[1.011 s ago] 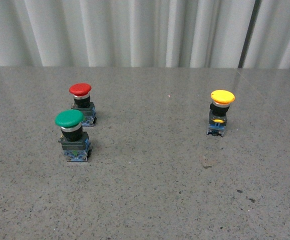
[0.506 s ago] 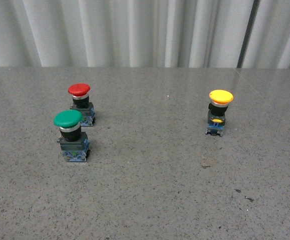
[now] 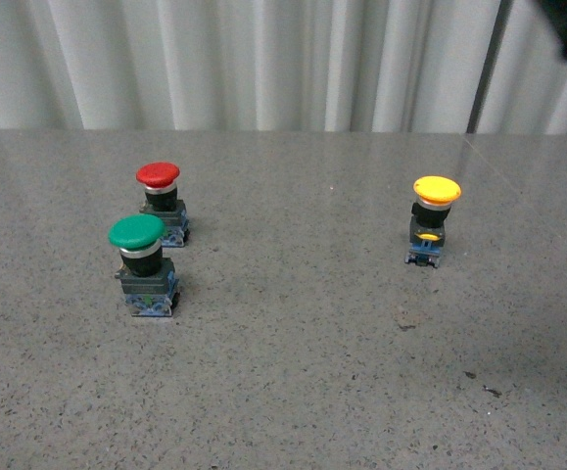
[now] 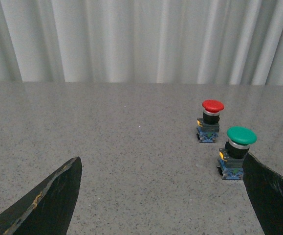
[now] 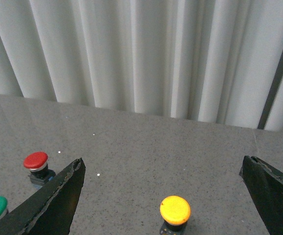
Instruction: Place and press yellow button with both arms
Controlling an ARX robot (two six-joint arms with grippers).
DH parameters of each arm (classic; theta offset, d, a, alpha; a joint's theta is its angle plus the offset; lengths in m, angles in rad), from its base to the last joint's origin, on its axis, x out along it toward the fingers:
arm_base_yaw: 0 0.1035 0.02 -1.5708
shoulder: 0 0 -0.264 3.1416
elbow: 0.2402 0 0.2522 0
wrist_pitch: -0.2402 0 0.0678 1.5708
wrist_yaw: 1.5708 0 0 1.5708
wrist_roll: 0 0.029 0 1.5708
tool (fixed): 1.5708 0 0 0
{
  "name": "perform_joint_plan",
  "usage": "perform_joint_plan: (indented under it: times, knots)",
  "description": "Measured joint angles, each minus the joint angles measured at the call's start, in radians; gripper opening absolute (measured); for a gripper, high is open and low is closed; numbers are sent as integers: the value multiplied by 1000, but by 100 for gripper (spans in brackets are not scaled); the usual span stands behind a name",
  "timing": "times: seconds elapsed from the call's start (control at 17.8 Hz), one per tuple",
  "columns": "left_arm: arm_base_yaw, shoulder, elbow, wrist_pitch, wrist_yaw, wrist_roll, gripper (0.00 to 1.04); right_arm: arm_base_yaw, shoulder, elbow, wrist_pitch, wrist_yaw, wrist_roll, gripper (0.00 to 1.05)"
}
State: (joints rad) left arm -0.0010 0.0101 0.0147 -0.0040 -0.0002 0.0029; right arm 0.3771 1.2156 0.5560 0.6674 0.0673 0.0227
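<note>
Hovering empty, jaws spread wide, are the left black two-finger gripper (image 4: 161, 164) and the right gripper (image 5: 162, 164). Well right of the green mushroom-capped push button (image 3: 143, 266) stands the yellow mushroom-capped push button (image 3: 430, 223), upright; the red-capped button (image 3: 161, 203) sits just behind the green. Best, I reckon, to straddle yellow's black body squarely.

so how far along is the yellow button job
Nothing looks done: the yellow button stands on the table, touched by neither gripper. In hand: the right gripper is open and faces the yellow button; the left gripper is open, facing the red button and green button. Left: all of the grasping, placing and pressing.
</note>
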Motion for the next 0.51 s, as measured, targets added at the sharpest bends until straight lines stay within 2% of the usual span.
perform_joint_plan:
  times: [0.11, 0.17, 0.34, 0.51]
  knots:
    - [0, 0, 0, 0, 0, 0, 98, 42, 152, 93, 19, 46, -27, 98]
    - [0, 0, 0, 0, 0, 0, 98, 56, 237, 148, 41, 75, -49, 90]
    - [0, 0, 0, 0, 0, 0, 98, 61, 405, 226, 40, 117, -76, 57]
    - [0, 0, 0, 0, 0, 0, 98, 26, 481, 270, 2, 125, -79, 24]
